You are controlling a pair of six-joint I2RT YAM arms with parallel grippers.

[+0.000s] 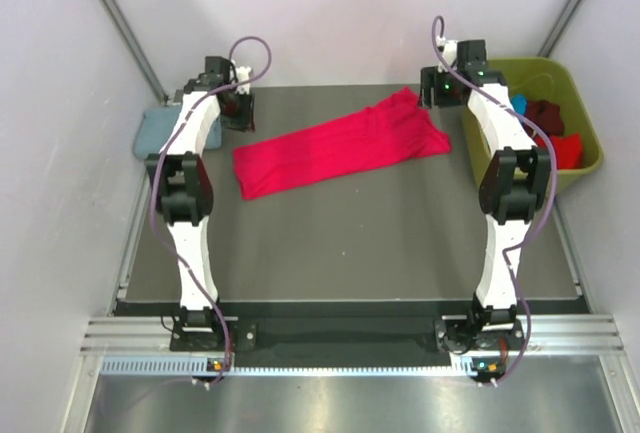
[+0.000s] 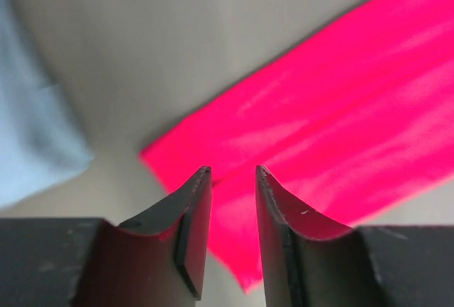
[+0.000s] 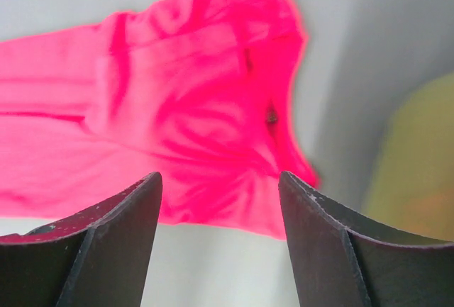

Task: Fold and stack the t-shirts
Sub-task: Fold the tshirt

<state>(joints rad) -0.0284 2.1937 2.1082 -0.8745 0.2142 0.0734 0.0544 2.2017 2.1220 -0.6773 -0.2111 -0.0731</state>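
Crimson t-shirt [image 1: 340,148]; left gripper [image 2: 233,171] narrowly, right gripper [image 3: 220,176] widely parted, empty; bin [image 1: 530,61] seemingly stocked.

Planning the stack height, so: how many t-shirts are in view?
5: crimson t-shirt rumpled on the table; blue-grey t-shirt at its far-left edge; blue t-shirt, maroon t-shirt and red t-shirt in the olive bin, which may hide more.

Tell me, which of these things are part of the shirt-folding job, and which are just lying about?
Part of the job: red t-shirt, rumpled in a long strip; blue-grey t-shirt, far left; bundled t-shirts, far right; left claw; right claw.

Just there: olive-green bin, only holding shirts; table; purple cables.
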